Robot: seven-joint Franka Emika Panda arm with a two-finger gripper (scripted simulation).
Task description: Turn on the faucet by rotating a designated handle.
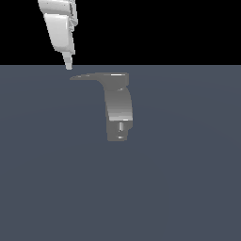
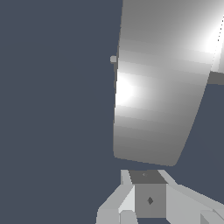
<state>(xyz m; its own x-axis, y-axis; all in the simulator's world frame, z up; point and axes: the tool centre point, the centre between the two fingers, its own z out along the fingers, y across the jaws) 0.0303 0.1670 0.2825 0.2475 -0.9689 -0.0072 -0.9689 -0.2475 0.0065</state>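
One white robot gripper (image 1: 68, 66) hangs just above and beside the tapered tip of the thin flat grey metal handle (image 1: 96, 76); you cannot tell how far its jaws stand apart, and nothing shows in its hold. To the right and below, the small grey metallic faucet (image 1: 118, 110) with its curved blocky body stands on the dark slate floor (image 1: 188, 188). Expect a rigid, smooth lever (likely slippery); push near the pointed tip for leverage rather than pinching it. No brand, label or writing is legible.
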